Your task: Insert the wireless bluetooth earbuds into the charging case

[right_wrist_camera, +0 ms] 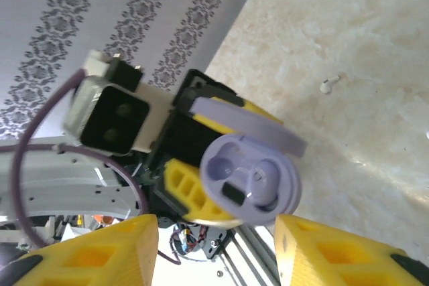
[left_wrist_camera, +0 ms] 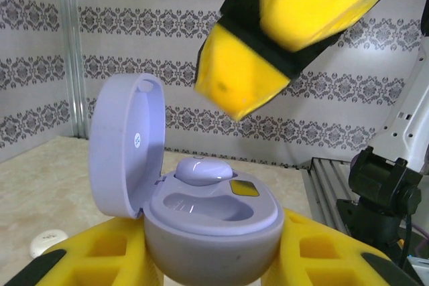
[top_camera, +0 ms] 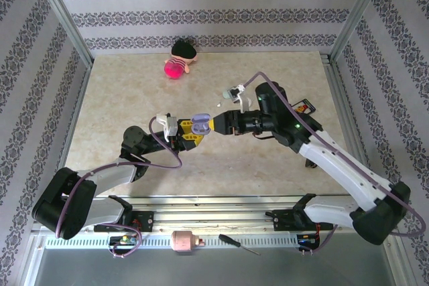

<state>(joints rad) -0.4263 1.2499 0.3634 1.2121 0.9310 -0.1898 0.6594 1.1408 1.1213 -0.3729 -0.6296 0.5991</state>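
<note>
Left arm: stretched low from the base toward the tabletop (top_camera: 120,92) centre; left end effector (left_wrist_camera: 211,269) pinching the charging case (left_wrist_camera: 208,219) by its base; lid open, standing upright.
Right arm: elbow bent, reaching leftward; right end effector (right_wrist_camera: 214,252) spread, nothing between its fingers; tips just above the open case, not touching it.
Seated earbud (left_wrist_camera: 200,169): in the case's far well; the well beside it empty.
Loose earbud (right_wrist_camera: 328,85): lying on the tabletop, apart from both end effectors.

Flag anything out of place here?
One earbud lies loose on the table, apart from the open case, whose second slot is empty. A doll at the far edge looks unrelated.
</note>
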